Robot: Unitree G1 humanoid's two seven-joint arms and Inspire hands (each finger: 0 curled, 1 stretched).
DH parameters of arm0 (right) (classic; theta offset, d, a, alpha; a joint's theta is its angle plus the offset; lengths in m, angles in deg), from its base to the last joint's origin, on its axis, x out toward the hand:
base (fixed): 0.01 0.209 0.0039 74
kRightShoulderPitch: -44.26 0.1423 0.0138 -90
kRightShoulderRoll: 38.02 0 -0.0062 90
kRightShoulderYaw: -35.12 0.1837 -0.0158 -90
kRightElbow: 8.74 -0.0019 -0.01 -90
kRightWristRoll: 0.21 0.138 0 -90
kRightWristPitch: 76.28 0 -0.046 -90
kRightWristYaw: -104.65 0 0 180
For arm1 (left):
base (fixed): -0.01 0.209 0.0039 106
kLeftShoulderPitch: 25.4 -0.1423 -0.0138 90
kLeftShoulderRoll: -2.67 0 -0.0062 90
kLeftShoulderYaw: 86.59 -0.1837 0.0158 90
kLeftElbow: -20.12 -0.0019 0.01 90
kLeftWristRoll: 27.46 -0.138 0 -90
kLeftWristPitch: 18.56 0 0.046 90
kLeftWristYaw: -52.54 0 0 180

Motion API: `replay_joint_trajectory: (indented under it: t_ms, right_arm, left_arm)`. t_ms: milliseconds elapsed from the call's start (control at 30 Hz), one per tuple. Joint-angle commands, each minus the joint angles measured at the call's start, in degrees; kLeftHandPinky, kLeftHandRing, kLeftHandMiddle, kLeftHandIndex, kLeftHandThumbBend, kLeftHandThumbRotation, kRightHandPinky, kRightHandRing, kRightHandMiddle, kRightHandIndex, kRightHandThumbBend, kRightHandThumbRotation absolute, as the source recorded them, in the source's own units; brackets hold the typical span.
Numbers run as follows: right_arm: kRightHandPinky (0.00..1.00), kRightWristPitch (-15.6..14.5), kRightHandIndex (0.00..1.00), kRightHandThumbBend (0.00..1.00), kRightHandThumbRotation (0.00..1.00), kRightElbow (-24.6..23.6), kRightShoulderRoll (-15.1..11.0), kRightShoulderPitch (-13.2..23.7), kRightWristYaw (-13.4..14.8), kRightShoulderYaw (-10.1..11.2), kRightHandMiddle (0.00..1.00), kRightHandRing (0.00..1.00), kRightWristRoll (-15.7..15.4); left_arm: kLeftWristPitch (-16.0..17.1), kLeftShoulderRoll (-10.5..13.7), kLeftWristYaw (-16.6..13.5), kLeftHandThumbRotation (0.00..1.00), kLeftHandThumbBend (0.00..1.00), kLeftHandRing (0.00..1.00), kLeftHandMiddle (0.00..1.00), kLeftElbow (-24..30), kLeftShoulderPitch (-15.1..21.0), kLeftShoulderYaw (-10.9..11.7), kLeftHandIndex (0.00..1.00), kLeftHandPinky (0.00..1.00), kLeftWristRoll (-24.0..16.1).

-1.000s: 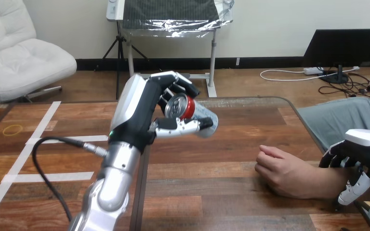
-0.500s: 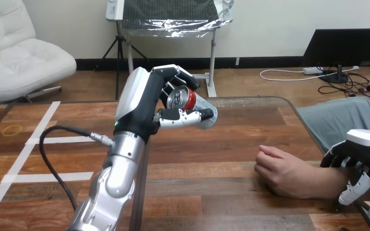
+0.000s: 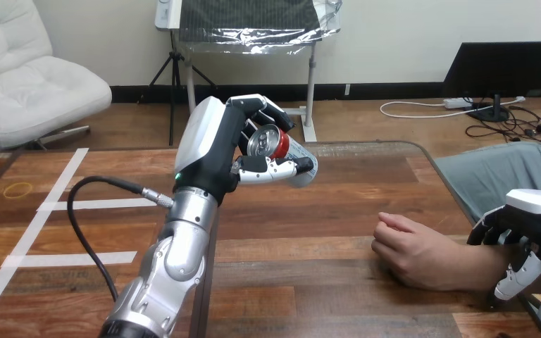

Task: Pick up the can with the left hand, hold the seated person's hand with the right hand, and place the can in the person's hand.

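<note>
My left hand (image 3: pixel 215 151) is raised above the middle of the wooden table (image 3: pixel 338 211), its fingers and thumb curled round a red and silver can (image 3: pixel 284 151). The can lies on its side in the grip, with its top facing me. At the right, the person's hand (image 3: pixel 405 248) rests on the table in a loose fist, knuckles up. My right hand (image 3: pixel 528 225) sits at the person's wrist (image 3: pixel 482 266), dark fingers curled over the top and the thumb down the near side. The can is well to the left of the person's hand and above it.
White tape lines (image 3: pixel 42 208) cross the left part of the table, and a yellow rubber band (image 3: pixel 18 189) lies near its far left edge. The table's far edge (image 3: pixel 366 145) runs just behind the can.
My left hand has carried the can a little to the right. My right hand and the person's hand have stayed where they were.
</note>
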Motion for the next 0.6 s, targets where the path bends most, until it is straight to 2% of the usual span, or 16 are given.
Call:
replay_joint_trajectory:
  t_ms: [0,567]
  right_arm:
    - [0.69,-0.08,0.78,0.72,0.0,-0.92,0.56,4.19,0.9,-0.2,0.81,0.77,0.0]
    - [0.68,0.64,0.78,0.72,0.0,-0.89,0.57,3.87,1.2,0.19,0.81,0.76,0.75]
  left_arm:
    - [2.28,-0.54,-2.33,0.0,0.62,0.36,0.44,-1.57,6.21,-0.26,0.48,0.31,-0.05]
    - [1.8,-0.8,-3.61,0.0,0.62,0.36,0.44,-4.99,7.73,-0.94,0.49,0.3,-0.56]
